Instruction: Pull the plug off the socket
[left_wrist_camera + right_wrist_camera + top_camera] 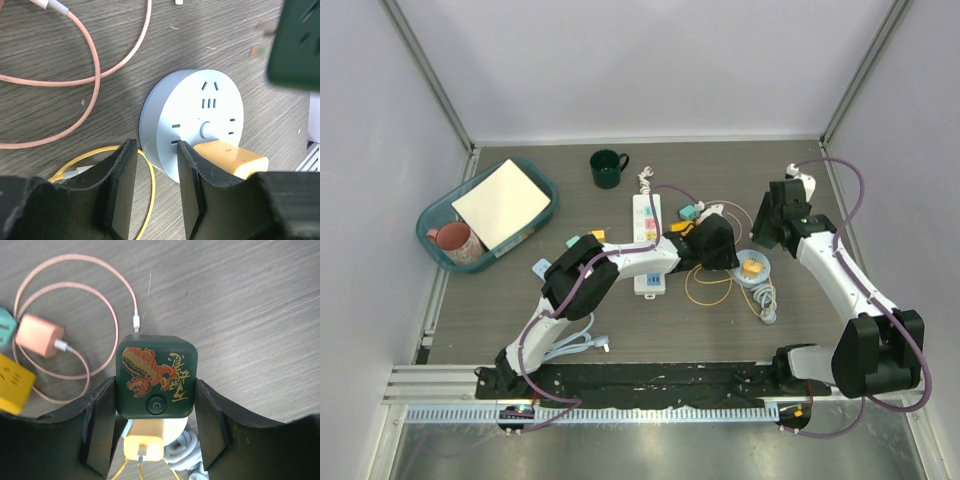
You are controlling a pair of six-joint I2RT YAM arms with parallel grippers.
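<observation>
Plug: the small yellow-orange plastic charger plug (231, 160) is seated in the face of the round pale-blue plastic socket disc (200, 110), at about 5 o'clock on that face. The disc lies flat on the grey wood-grain table (240, 30).
Position: in the top view the disc is at about 3 o'clock from the long white power strip (647, 240), well apart from it.
Left fingers: the left gripper (156, 155) is partly shut. Only table, the disc's edge and a loop of thin yellow cable (150, 200) show between its jaws. The 3 o'clock finger is just beside the plug or touching it; I cannot tell which.
Right fingers: the right gripper (156, 390) is clenched on the dark green plastic cube socket (156, 355), with its pads against two opposite sides.
Handling: the plug looks light, rigid and smooth-sided, so the pads may slip on it. It is probably held only by the friction of its pins. The disc also looks light and would likely lift or slide with the plug unless it is pinned down.
Hold point: across the plug's two flat opposite sides, close to the disc. Pull straight out along the pins and never by a cable.
Writing: the cube carries a red-and-gold dragon print, gold Chinese-style characters I cannot read, and a power symbol on a round button. No brand shows on the plug or the disc.
</observation>
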